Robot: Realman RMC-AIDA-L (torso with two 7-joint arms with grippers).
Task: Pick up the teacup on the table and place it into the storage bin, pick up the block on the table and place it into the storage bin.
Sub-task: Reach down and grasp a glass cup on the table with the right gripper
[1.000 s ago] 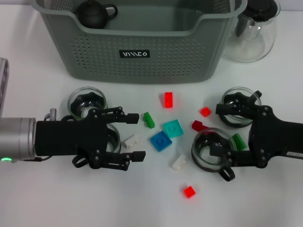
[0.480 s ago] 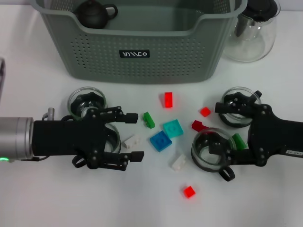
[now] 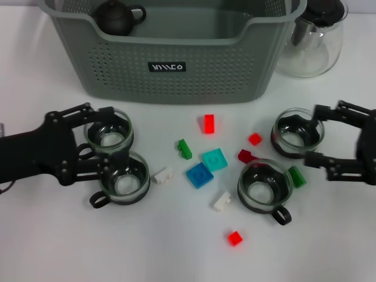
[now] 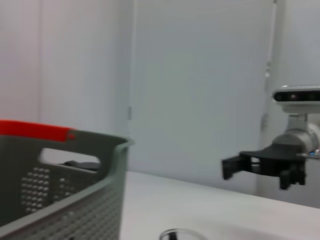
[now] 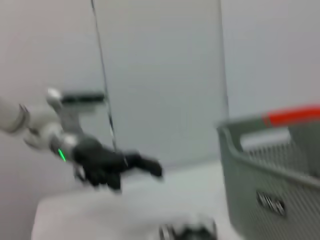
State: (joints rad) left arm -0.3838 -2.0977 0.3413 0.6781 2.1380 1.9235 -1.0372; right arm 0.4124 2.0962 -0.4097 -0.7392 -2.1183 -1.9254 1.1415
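Four glass teacups stand on the white table: two on the left [image 3: 108, 130] [image 3: 124, 179] and two on the right [image 3: 296, 132] [image 3: 264, 185]. Small blocks lie between them, among them a blue block [image 3: 199, 174], a cyan block [image 3: 215, 158] and a red block [image 3: 208, 123]. The grey-green storage bin [image 3: 117, 64] stands at the back. My left gripper [image 3: 107, 136] is open, its fingers well above the left teacups. My right gripper [image 3: 312, 133] is open at the upper right teacup's outer side. Neither gripper holds anything.
A dark teapot [image 3: 117, 16] sits in the bin's back left corner. A glass pitcher [image 3: 314, 35] with a black lid stands to the right of the bin. More blocks lie around: white [image 3: 222, 201], red [image 3: 235, 238], green [image 3: 185, 148].
Both arms have drawn back outward, the left to the left and the right to the right, uncovering the teacups. The cups and blocks have not moved.
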